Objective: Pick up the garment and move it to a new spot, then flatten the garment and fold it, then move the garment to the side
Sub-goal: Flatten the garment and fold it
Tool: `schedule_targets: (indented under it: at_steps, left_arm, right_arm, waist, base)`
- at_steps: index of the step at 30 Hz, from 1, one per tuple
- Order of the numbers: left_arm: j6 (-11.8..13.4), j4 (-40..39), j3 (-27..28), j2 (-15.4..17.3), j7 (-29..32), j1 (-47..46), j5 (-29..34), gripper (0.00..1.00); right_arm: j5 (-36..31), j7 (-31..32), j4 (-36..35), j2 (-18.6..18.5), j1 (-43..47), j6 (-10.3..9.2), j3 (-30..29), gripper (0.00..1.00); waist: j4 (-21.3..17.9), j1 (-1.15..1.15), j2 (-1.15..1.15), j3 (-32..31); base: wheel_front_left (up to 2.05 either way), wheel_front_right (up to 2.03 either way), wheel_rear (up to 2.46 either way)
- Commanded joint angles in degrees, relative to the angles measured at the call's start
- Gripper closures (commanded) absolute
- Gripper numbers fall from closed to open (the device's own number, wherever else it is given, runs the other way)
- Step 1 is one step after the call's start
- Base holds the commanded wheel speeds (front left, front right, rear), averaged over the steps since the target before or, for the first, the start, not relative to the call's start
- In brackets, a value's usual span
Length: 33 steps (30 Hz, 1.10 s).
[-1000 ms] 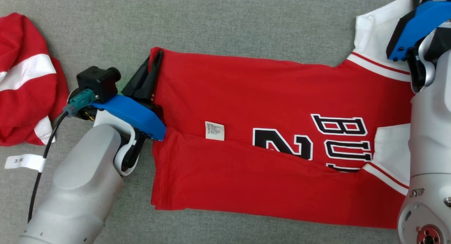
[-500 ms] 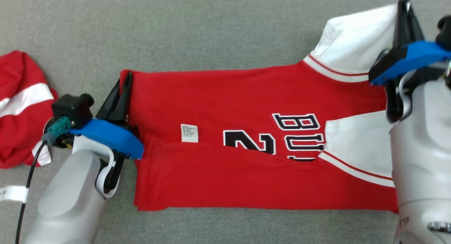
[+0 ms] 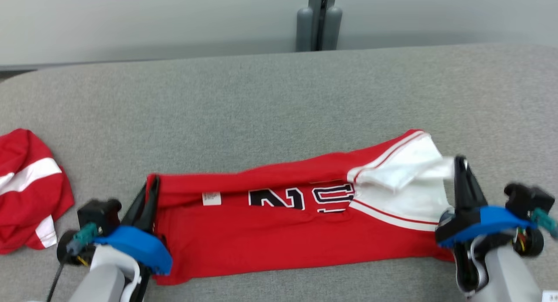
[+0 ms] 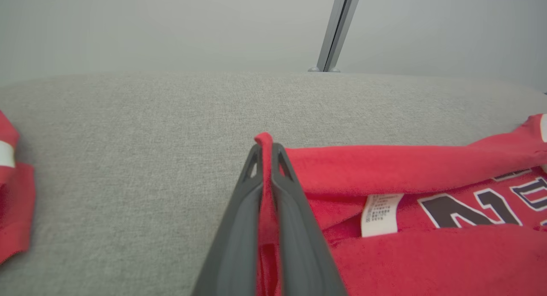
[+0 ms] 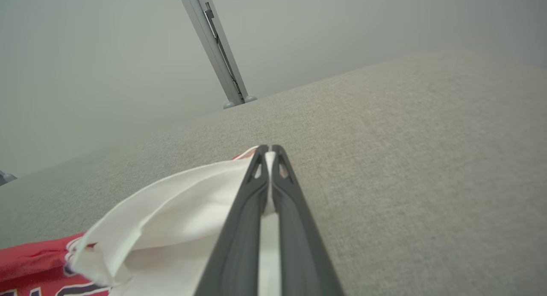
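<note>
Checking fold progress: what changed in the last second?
The right end effector closed on the jersey by its white sleeve; the far edge lifted nearer. The head camera tilted up. The left end effector stayed clamped on the hem; the other garment stayed.

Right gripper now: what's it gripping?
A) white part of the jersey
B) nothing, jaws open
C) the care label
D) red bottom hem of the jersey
A: the right gripper is shut on the jersey, with white cloth pinched at its tips.
</note>
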Motion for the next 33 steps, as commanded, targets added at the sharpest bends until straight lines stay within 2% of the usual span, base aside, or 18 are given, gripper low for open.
schedule_targets:
  at_steps: [1,6,7,8,9,13,17,23,33]
  left_arm:
    - [0.18,0.02,0.7,-0.43,-0.12,2.29,0.74,1.0]
    - [0.18,0.82,1.65,-1.6,-0.13,7.72,1.83,0.98]
    - [0.18,0.99,2.16,-1.87,-0.13,8.48,2.0,0.69]
    - [0.19,1.07,2.81,-2.1,-0.13,9.08,2.48,0.24]
    - [0.51,1.03,3.61,-2.45,-0.13,9.69,2.78,0.0]
    - [2.92,-1.47,8.4,-4.16,-0.13,12.34,5.13,0.0]
    - [4.68,-6.7,13.57,-6.25,-0.12,15.27,8.96,0.0]
    - [3.45,-11.52,16.82,-9.58,-0.13,19.28,15.43,0.0]
    - [1.7,-10.83,18.86,-13.09,-0.13,23.47,20.05,0.0]
  right_arm:
    - [1.47,-0.28,-0.82,-0.17,3.12,0.0,0.43,1.0]
    - [4.53,-0.32,-0.51,-0.18,9.39,0.0,2.31,1.0]
    - [4.92,-0.33,-0.08,-0.19,10.17,0.0,2.25,1.0]
    - [5.1,-0.34,0.34,-0.21,10.61,0.0,1.87,0.58]
    - [4.78,-0.38,0.29,-0.21,10.71,0.0,1.54,0.0]
    - [0.75,-0.4,-1.9,-0.2,11.34,0.0,1.97,0.0]
    - [-6.64,-0.41,-4.95,-0.17,11.75,0.0,2.66,0.0]
    - [-12.26,-0.42,-6.04,-0.18,12.44,0.0,4.47,0.0]
    - [-10.16,-0.42,-2.81,-0.19,14.15,0.0,5.51,0.0]
  waist:
    - [-1.74,0.02,0.0,-2.3]
    - [-2.48,0.02,0.0,-4.36]
    - [-2.53,0.02,0.0,-4.59]
    - [-2.56,0.02,0.0,-4.8]
    - [-2.56,0.02,0.0,-5.0]
    - [-2.5,0.02,0.0,-5.37]
    - [-2.11,0.02,0.0,-5.64]
    - [-1.04,0.02,0.0,-7.28]
    - [-0.31,0.02,0.0,-9.76]
  base:
    - [0.0,0.0,0.0]
    - [0.0,0.0,0.0]
    - [0.0,0.0,0.0]
    - [0.0,0.0,0.0]
    - [0.0,0.0,0.0]
    - [0.0,0.0,0.0]
    - [0.0,0.0,0.0]
    - [0.0,0.0,0.0]
    - [0.0,0.0,0.0]
